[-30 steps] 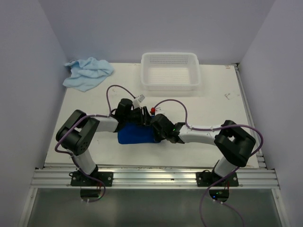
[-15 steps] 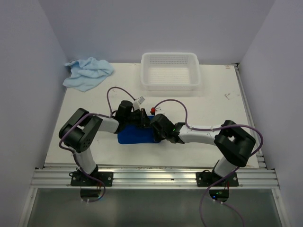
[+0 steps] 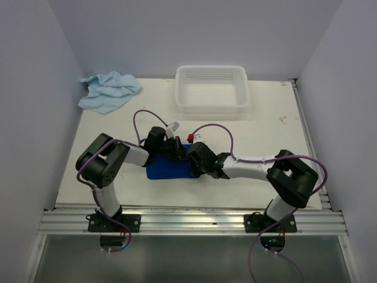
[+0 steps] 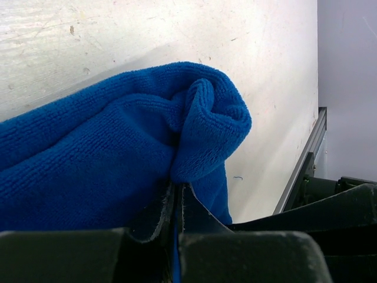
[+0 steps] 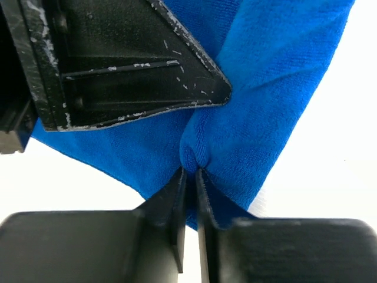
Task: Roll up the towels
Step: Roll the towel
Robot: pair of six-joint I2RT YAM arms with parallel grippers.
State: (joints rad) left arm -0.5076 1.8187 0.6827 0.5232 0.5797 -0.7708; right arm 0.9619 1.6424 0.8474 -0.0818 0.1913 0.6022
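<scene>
- Dark blue towel (image 3: pixel 166 169): lies bunched on the table (image 3: pixel 265 124) a little toward 7 o'clock of centre, between the two arms. In the left wrist view its end is folded over into a soft rounded roll (image 4: pixel 209 127).
- Left gripper (image 3: pixel 175 148): reaches in from 9 o'clock over the far edge of the dark blue towel. The jaws are pressed together, nipping a fold of the cloth just under the rolled end.
- Right gripper (image 3: pixel 192 155): reaches in from 3 o'clock at the towel's right end, just beside the left gripper. The fingers (image 5: pixel 179 194) stand almost together, a thin slit between them, with a pucker of dark blue cloth caught at their tips.
- Pale blue towel (image 3: pixel 110 90): a crumpled heap at the 10 o'clock corner of the table, well apart from both grippers.
- Basket (image 3: pixel 212 107): white, perforated, rectangular, upright at 12 o'clock by the far edge.
</scene>
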